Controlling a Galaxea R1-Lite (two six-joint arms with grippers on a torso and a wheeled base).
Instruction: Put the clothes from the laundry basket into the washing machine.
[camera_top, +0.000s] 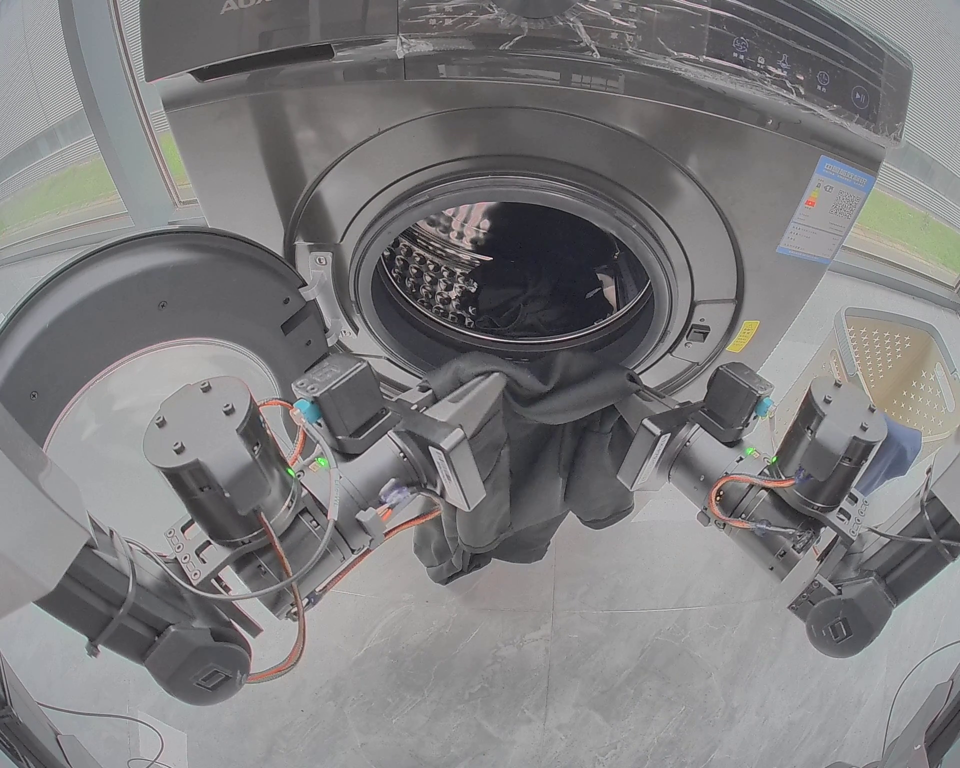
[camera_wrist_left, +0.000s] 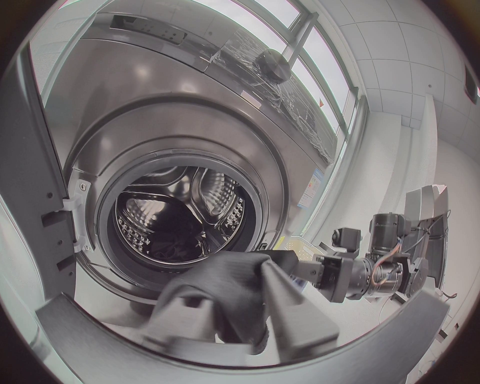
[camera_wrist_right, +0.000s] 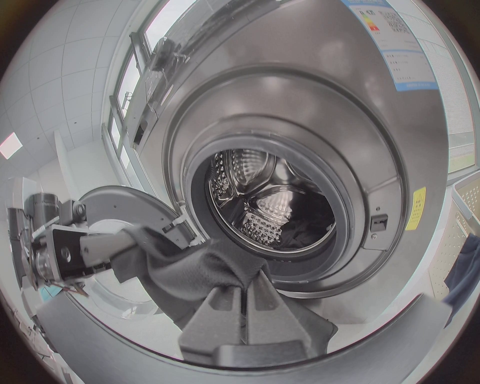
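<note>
Dark grey garment (camera_top: 545, 450) is held stretched between both hands, just before the open mouth of the washing machine (camera_top: 560, 150), its lower part hanging free. The left hand (camera_top: 478, 405) is opening on one edge, the right hand (camera_top: 640, 415) is clenched on the other. Dark clothes (camera_top: 540, 290) are seen inside the drum (camera_top: 440, 265). The laundry basket (camera_top: 900, 370), holding a blue item (camera_top: 897, 450), is placed at the robot's right.

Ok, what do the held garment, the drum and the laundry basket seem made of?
The dark garment: soft matte fabric, perhaps knit; it drapes in folds.
The drum: polished metal, likely stainless steel; bright glints, embossed holes.
The laundry basket: beige moulded plastic, apparently; perforated wall.
</note>
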